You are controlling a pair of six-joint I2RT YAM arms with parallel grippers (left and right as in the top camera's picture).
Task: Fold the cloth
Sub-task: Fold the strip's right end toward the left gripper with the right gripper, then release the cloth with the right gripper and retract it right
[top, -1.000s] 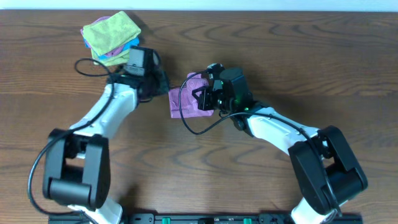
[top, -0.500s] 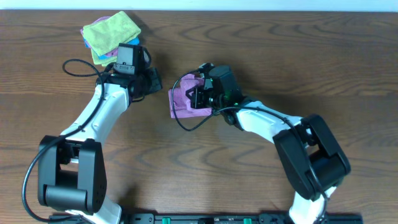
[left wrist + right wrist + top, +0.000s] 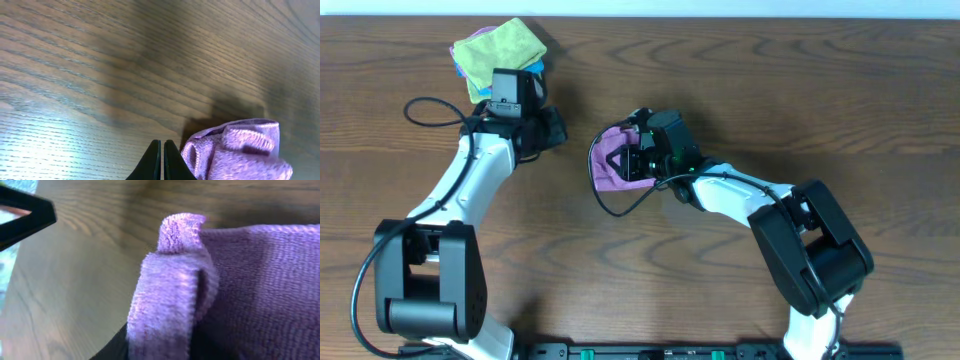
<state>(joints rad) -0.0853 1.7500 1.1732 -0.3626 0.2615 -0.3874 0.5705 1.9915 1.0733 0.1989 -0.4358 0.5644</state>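
cloth (image 3: 608, 160): soft, light, limp; take by edge | right pincer (image 3: 634, 160) opening at its fold | left pincer (image 3: 161, 150) closed, empty

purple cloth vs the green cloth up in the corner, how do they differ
The purple cloth is lilac and lies alone; the green cloth is lime and tops a stack of cloths. The purple cloth is bunched, one edge raised; the green cloth lies flat. Both look soft.
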